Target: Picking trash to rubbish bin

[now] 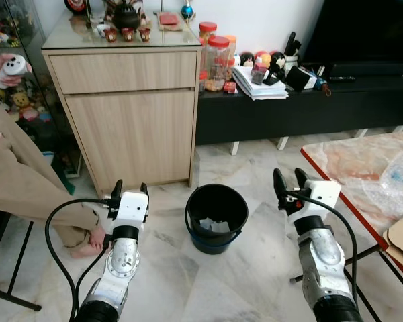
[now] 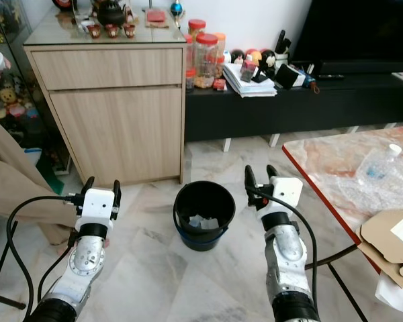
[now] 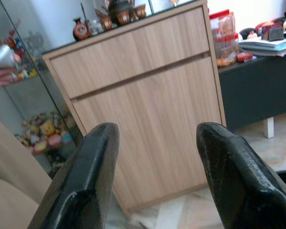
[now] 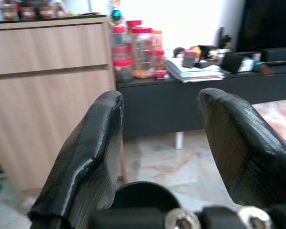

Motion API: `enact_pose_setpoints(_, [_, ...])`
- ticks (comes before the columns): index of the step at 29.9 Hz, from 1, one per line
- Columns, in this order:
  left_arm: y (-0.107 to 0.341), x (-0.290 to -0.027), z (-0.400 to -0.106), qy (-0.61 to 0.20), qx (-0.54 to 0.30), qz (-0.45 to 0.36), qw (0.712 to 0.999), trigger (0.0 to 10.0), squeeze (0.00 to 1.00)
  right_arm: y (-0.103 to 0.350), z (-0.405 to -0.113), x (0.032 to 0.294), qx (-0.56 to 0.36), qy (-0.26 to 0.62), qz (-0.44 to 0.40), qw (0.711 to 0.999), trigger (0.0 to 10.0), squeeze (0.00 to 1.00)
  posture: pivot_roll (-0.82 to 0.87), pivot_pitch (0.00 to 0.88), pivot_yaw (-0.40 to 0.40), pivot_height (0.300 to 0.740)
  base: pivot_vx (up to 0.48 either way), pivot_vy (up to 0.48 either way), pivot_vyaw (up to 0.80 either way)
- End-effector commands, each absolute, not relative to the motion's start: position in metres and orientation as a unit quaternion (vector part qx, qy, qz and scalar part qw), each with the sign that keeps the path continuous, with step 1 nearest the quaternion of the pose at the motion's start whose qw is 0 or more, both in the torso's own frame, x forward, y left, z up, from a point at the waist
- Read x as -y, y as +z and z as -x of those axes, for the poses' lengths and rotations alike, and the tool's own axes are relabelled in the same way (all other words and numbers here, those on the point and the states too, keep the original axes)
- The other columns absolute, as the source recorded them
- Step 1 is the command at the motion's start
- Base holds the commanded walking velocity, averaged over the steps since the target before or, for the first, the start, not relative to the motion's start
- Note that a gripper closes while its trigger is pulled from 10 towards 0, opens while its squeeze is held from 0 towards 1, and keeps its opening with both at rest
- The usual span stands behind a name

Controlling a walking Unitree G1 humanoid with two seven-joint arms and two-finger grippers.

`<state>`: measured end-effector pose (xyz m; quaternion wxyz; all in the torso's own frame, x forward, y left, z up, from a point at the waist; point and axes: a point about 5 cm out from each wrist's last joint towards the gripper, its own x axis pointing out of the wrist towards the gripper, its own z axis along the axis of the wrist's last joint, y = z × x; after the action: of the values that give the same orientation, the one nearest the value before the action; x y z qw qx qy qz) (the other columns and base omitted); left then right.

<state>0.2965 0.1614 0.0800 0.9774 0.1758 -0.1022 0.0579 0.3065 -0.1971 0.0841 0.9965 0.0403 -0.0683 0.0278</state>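
Trash already lies in the black rubbish bin, a few pale scraps on its bottom; the bin stands on the marble floor between the two grippers, a little ahead of them. More seems left: off to the right gripper's outer side, on the marble-topped table, lie a crumpled clear plastic bottle, clear wrapping and torn cardboard, all likely still to be binned, so I'd judge the job partly done. Beyond the bin stands a wooden cabinet, and a person sits by the left gripper's outer side. Left gripper is raised with fingers spread apart and nothing between them. Right gripper is likewise parted and empty, touching nothing.
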Motion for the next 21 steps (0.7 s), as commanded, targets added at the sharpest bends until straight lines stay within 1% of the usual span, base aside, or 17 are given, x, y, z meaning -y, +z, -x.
enact_pose_setpoints(1, [0.081,-0.160,-0.296,0.047,0.101,-0.188,0.976,10.0,0.00,0.083,-0.305,0.210,0.061,0.003,-0.033,0.998,10.0,0.00,0.09,0.000,-0.099,0.740,0.000,0.000,0.00])
enact_pose_setpoints(2, [0.082,-0.162,-0.298,0.052,0.099,-0.188,0.976,10.0,0.00,0.084,-0.305,0.215,0.063,-0.015,-0.036,0.997,10.0,0.00,0.08,0.000,-0.100,0.740,0.000,0.000,0.00])
enact_pose_setpoints(6, [0.081,-0.164,-0.299,0.058,0.093,-0.187,0.976,10.0,0.00,0.083,-0.303,0.218,0.061,-0.029,-0.042,0.997,10.0,0.00,0.08,0.000,-0.100,0.740,0.000,0.000,0.00])
enact_pose_setpoints(15, [0.084,-0.151,-0.305,0.041,0.090,-0.175,0.980,10.0,0.00,0.082,-0.303,0.213,0.062,-0.027,-0.047,0.997,10.0,0.00,0.06,0.000,-0.092,0.740,0.000,0.000,0.00])
enact_pose_setpoints(16, [0.087,-0.148,-0.307,0.039,0.095,-0.174,0.979,10.0,0.00,0.083,-0.304,0.209,0.064,-0.016,-0.058,0.996,10.0,0.00,0.06,0.000,-0.088,0.740,0.000,0.000,0.00])
enact_pose_setpoints(17, [0.087,-0.148,-0.307,0.039,0.095,-0.174,0.979,10.0,0.00,0.083,-0.304,0.209,0.064,-0.016,-0.058,0.996,10.0,0.00,0.06,0.000,-0.088,0.740,0.000,0.000,0.00])
enact_pose_setpoints(21, [0.089,-0.140,-0.310,0.016,0.102,-0.182,0.978,10.0,0.00,0.085,-0.306,0.194,0.063,0.023,-0.061,0.996,10.0,0.00,0.05,0.000,-0.081,0.740,0.000,0.000,0.00])
